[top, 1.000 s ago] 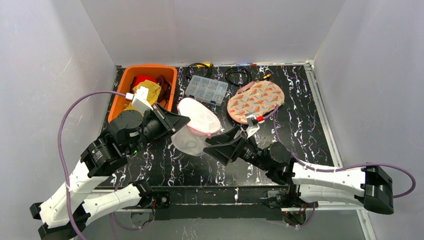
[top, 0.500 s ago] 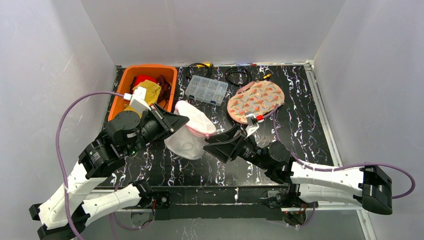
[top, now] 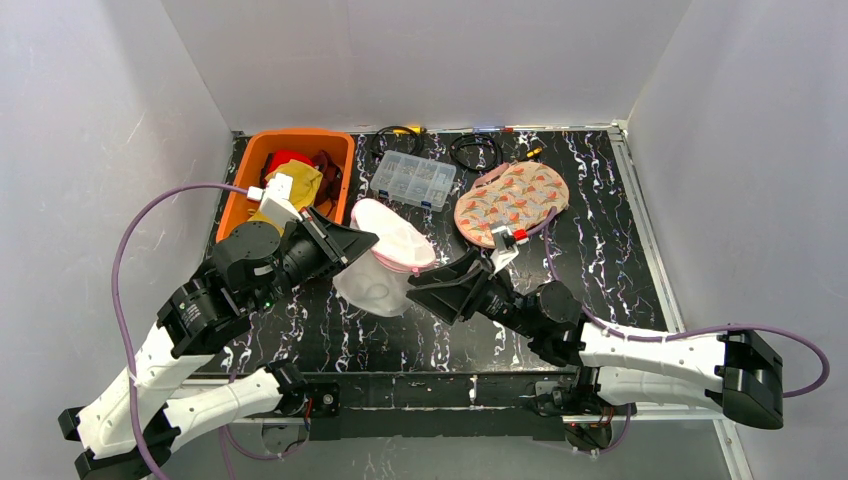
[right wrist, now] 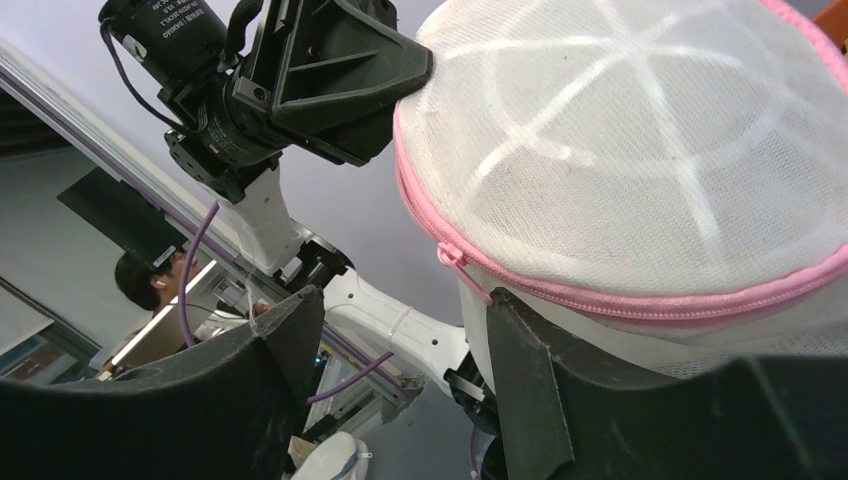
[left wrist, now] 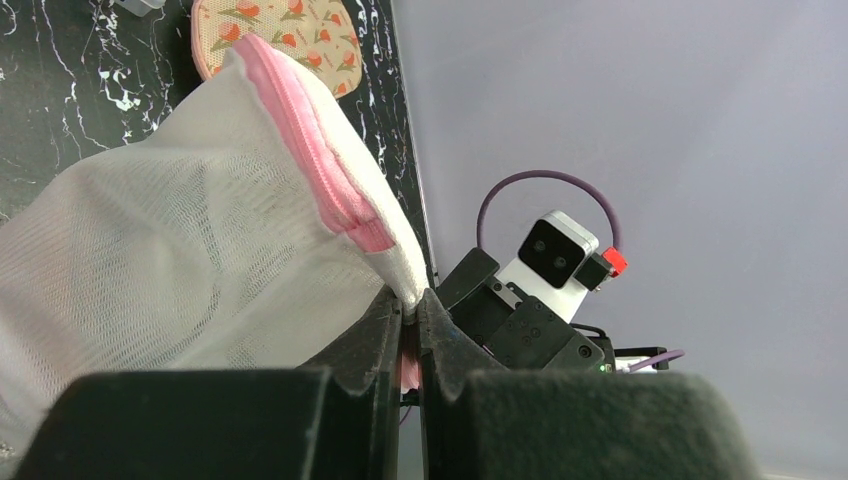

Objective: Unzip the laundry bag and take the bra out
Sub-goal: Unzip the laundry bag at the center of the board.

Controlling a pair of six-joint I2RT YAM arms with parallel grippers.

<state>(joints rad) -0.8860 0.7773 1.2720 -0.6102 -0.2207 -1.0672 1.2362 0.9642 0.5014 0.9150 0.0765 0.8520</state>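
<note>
The laundry bag [top: 383, 272], white mesh with a pink zipper [right wrist: 640, 305], hangs lifted above the table. My left gripper [top: 368, 243] is shut on the bag's upper edge [left wrist: 408, 296], pinching fabric beside the zipper. From the right, my right gripper [top: 418, 286] stands open just below the bag. In the right wrist view its jaws [right wrist: 400, 300] hold nothing between them. One finger [right wrist: 520, 340] touches the mesh under the zipper. The pink zipper pull [right wrist: 455, 262] dangles just above that fingertip. The zipper looks closed. The bra is hidden.
An orange bin [top: 240, 195] of clothes stands at the back left. A clear compartment box [top: 412, 180] and a floral oval pad [top: 510, 200] lie behind the bag. Coiled cables [top: 475, 150] rest along the back wall.
The right gripper's jaws have narrowed. The bag hangs in about the same place. The left gripper keeps its hold.
</note>
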